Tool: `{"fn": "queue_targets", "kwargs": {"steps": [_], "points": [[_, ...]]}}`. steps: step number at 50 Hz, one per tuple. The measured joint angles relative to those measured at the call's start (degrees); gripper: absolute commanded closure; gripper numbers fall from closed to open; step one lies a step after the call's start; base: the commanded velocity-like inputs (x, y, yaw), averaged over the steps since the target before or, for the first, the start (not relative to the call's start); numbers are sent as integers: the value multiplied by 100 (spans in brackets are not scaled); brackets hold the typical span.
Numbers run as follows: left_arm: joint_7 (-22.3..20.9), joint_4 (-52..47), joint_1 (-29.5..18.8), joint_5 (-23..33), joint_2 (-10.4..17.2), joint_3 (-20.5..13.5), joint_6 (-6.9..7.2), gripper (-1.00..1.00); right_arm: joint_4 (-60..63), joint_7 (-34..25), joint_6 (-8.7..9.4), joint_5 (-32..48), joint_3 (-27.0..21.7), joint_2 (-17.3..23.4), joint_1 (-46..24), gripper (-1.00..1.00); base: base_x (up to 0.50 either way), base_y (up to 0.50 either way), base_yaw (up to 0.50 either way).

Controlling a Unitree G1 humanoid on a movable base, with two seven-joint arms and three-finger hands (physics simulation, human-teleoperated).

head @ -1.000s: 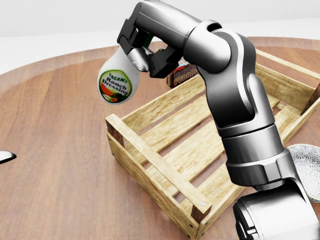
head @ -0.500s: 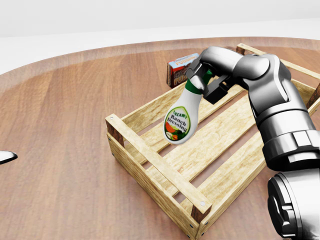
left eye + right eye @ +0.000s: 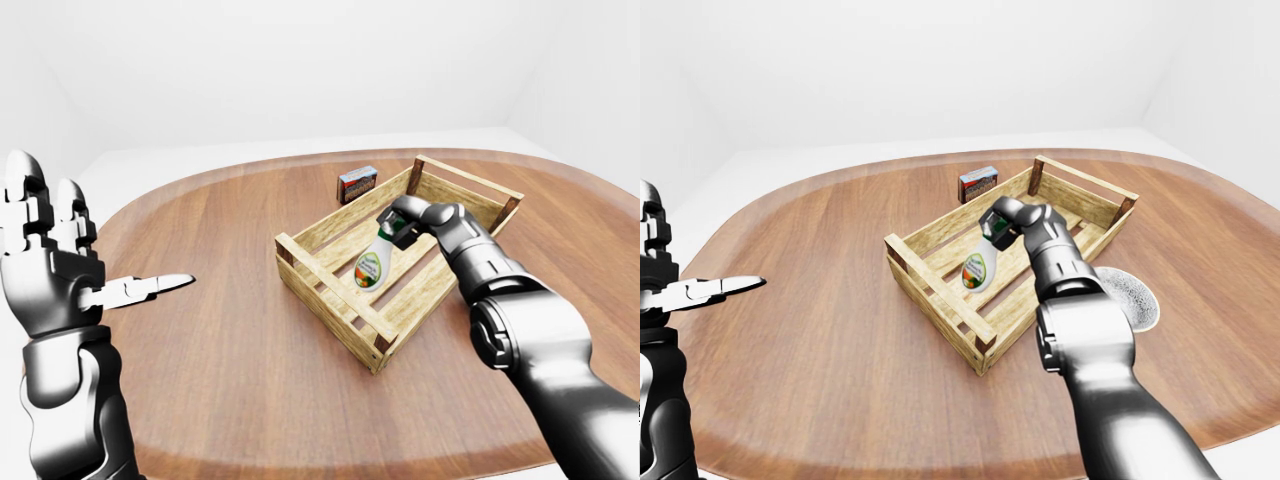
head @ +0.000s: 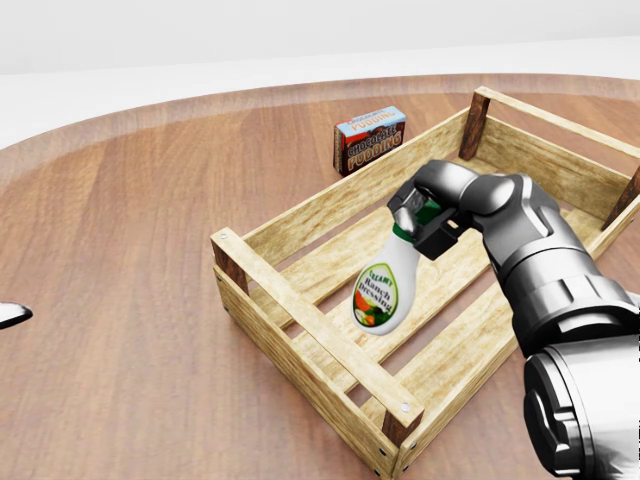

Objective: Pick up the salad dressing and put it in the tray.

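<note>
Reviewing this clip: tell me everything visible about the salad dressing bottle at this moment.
The salad dressing bottle is white with a green cap and a green, orange-red label reading Ranch Dressing. It looks like smooth plastic. It hangs tilted, cap up toward the head view's right, base lowered inside the wooden tray over its slats. The right robot hand grips its neck. Whether the base touches the slats cannot be told.

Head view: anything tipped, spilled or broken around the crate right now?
Nothing stands out. The right hand grips the salad dressing by its green cap, bottle tilted inside the wooden tray. No spill shows. The pudding box stands outside the tray's upper wall. The left hand is open, away.
</note>
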State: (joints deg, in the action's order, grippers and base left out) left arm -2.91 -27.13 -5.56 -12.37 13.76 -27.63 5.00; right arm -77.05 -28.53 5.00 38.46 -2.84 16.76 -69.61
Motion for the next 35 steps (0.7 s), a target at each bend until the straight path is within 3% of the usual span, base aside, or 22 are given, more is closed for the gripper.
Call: {"fn": "queue_targets", "kwargs": {"steps": [21,35], "points": [[-26,30,41,-4,-13,-9,0,-100,-201,1751,0,14,-245,-197,126,100,0,0,0],[-30,37,39,-4,-19,0,0,-100,-264,1799,0,612,-43,-312,263,100,0,0,0]]}}
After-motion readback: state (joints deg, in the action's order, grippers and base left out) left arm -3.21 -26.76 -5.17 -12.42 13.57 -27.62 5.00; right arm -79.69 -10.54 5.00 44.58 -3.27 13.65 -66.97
